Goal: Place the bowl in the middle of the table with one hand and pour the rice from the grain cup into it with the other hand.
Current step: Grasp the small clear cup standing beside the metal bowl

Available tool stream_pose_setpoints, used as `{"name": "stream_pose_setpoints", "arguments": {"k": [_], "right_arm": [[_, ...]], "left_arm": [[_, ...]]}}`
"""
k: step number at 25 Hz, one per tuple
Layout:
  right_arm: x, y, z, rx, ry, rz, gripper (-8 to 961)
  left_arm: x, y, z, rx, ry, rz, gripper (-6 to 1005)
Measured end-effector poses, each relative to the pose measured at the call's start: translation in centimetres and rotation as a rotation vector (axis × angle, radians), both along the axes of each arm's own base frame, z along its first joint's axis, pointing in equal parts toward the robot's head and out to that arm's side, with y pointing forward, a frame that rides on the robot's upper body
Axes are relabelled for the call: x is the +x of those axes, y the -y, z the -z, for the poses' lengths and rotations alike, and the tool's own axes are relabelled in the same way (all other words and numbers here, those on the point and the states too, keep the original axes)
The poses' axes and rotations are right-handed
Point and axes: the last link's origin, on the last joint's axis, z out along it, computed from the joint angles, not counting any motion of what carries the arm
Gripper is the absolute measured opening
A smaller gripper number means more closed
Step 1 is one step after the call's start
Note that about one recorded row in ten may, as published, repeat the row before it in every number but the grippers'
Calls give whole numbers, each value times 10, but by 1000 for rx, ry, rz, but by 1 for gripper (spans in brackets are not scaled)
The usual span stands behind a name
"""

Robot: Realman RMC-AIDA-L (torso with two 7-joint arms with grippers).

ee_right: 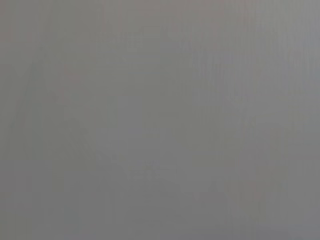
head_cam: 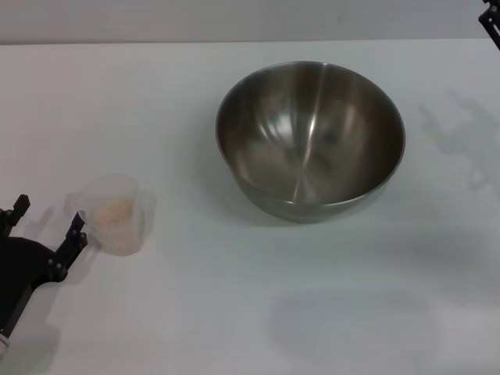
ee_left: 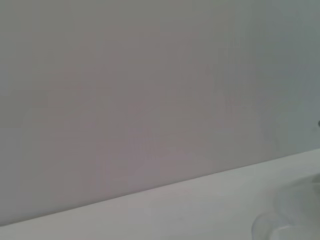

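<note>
The steel bowl (head_cam: 311,141) stands upright on the white table (head_cam: 234,312), a little right of centre and toward the back; its inside looks bare. The clear grain cup (head_cam: 113,213) stands at the left with pale rice (head_cam: 116,212) in its bottom. My left gripper (head_cam: 43,226) is open at the left edge, just left of the cup, with one fingertip (head_cam: 76,230) touching or nearly touching the cup's handle side. Part of the cup's rim (ee_left: 287,222) shows in the left wrist view. My right gripper (head_cam: 491,23) shows only as a black tip at the top right corner.
The table's far edge (head_cam: 234,41) runs along the top against a grey wall. The right wrist view shows only a plain grey surface.
</note>
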Motion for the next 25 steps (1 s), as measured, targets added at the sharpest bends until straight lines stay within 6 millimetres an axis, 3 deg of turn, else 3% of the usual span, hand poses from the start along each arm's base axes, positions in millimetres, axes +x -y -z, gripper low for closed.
{"name": "stream_pose_setpoints", "arguments": {"k": [25], "right_arm": [[6, 7, 4, -15, -14, 8, 606]], "left_arm": [[14, -25, 8, -28, 5, 30, 749]]}}
